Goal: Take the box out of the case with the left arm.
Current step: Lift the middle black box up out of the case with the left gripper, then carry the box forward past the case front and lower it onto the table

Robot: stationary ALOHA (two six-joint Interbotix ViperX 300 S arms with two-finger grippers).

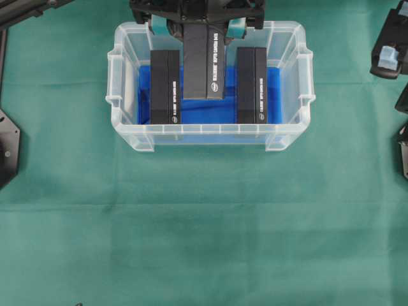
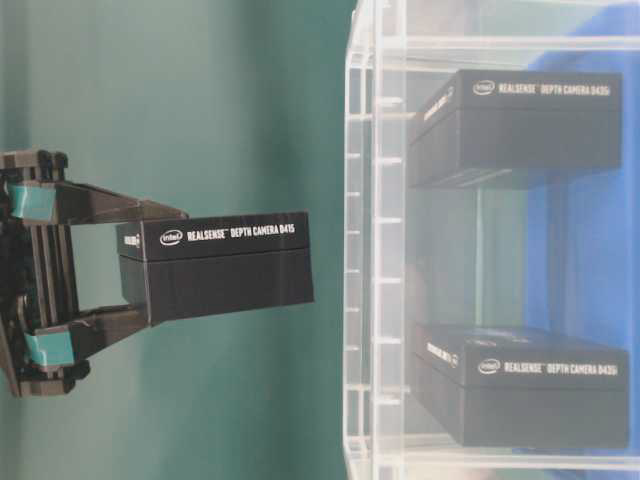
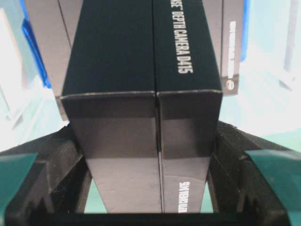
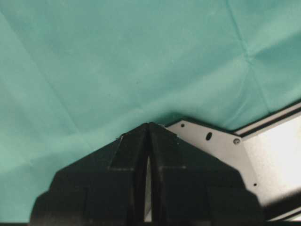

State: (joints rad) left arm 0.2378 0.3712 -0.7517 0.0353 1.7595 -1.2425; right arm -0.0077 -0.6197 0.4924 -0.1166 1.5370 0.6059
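Note:
My left gripper (image 1: 198, 27) is shut on one end of a black box (image 1: 204, 60) printed "RealSense Depth Camera D415". The overhead view puts this box over the middle of the case (image 1: 127, 44), a clear tub with a blue cloth (image 1: 204, 108) on its bottom. In the table-level view the held box (image 2: 215, 265) is wholly outside the case's rim (image 2: 360, 250), with the left gripper (image 2: 150, 268) clamping it between its two black fingers. The left wrist view shows the box (image 3: 141, 70) filling the gap between the fingers (image 3: 70, 150). My right gripper (image 4: 149, 125) is shut and holds nothing.
Two more black boxes lie in the case, one on the left (image 1: 166, 86) and one on the right (image 1: 252, 84). The right arm (image 1: 389, 54) stays at the right edge over the green cloth. A metal base plate (image 4: 221, 146) lies under the right gripper.

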